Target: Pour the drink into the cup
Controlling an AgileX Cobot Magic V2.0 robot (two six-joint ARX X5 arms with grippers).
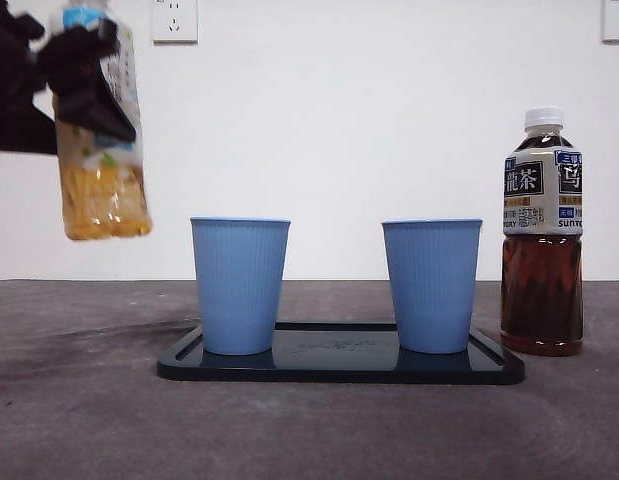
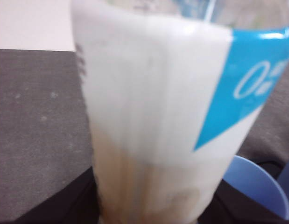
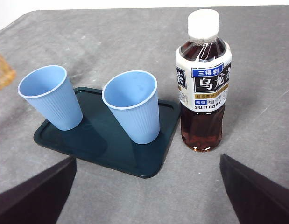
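Note:
My left gripper (image 1: 89,75) is shut on a clear bottle of pale yellow drink (image 1: 104,190) and holds it upright, high at the left, to the left of the cups and well above the table. Seen from the left wrist, this bottle (image 2: 163,116) fills the picture with its white and blue label. Two blue ribbed cups, one on the left (image 1: 239,285) and one on the right (image 1: 432,285), stand empty on a dark tray (image 1: 339,365). My right gripper (image 3: 146,196) hangs open above the table, in front of the tray (image 3: 102,149), with nothing between its jaws.
A capped bottle of dark tea (image 1: 542,235) stands on the grey table just right of the tray, close to the right cup (image 3: 132,105). Wall sockets (image 1: 174,20) sit on the white wall behind.

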